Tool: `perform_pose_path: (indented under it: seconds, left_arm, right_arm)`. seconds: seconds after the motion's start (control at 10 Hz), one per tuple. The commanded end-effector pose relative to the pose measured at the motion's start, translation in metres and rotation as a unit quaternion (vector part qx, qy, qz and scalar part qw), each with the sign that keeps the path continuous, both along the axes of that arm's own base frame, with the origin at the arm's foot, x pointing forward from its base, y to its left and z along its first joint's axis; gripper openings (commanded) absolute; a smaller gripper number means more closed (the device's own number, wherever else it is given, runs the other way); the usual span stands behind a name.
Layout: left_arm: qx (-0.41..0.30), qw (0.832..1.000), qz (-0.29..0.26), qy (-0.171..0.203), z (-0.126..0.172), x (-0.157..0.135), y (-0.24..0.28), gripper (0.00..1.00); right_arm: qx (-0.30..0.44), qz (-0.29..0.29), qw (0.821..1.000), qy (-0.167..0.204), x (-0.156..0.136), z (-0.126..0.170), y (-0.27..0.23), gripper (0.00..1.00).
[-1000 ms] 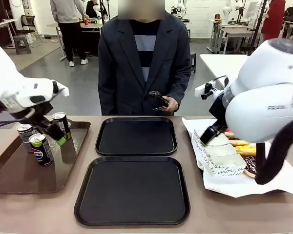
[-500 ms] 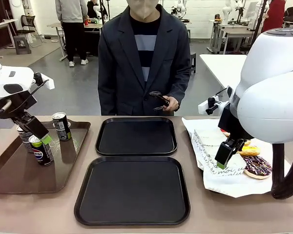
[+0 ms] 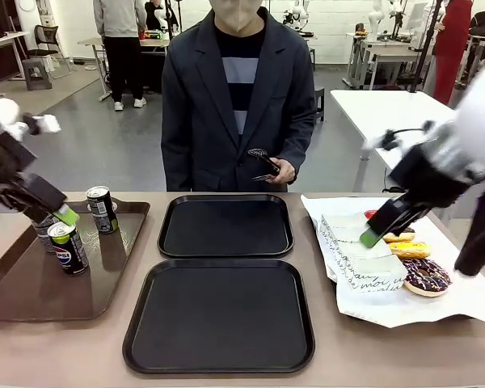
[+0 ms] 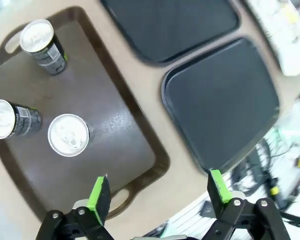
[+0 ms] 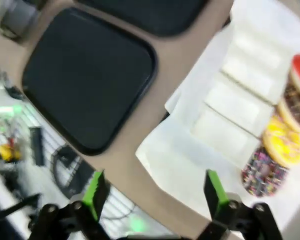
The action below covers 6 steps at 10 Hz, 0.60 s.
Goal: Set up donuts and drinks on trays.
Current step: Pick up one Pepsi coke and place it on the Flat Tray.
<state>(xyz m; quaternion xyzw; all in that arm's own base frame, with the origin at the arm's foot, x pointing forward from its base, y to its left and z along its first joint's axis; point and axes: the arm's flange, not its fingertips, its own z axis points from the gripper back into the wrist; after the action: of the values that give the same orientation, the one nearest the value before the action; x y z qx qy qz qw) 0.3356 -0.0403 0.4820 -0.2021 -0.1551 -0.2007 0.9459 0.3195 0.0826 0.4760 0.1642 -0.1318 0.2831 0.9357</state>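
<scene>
Hanging wide open, the left gripper [image 4: 157, 189] and right gripper [image 5: 154, 187] hold nothing. Cans [image 3: 67, 246] at the brown tray's [image 3: 40, 291] far left corner look stiff and slick, so pinch mid-body; donuts [image 3: 424, 276] look soft, so squeeze lightly.

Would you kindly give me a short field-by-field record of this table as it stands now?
left pincer: open, holding nothing, near the cans
right pincer: open, holding nothing, by the white paper
cans: three, upright on the brown tray
donuts: several, on the white paper
black trays: two, mid-table, nothing on them
</scene>
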Motion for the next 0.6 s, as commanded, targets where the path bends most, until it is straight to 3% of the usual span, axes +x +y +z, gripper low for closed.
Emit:
perform_pose_path:
  seconds: [0.0,0.1,0.3,0.5]
  left_arm:
    - [-0.141,0.988,0.046,0.032,0.001,0.006,0.047,1.00]
    - [-0.189,0.978,0.064,0.053,-0.006,0.005,0.071,1.00]
    - [-0.253,0.962,0.080,0.065,-0.011,0.002,0.113,1.00]
    - [-0.309,0.942,0.120,0.055,-0.015,-0.006,0.160,1.00]
  right_arm:
    - [0.175,-0.053,0.983,0.014,-0.008,-0.010,-0.071,1.00]
    - [0.239,-0.082,0.967,0.030,-0.005,-0.015,-0.110,1.00]
    - [0.295,-0.090,0.948,0.076,-0.008,-0.027,-0.163,1.00]
    - [0.330,-0.116,0.933,0.081,-0.024,-0.035,-0.210,1.00]
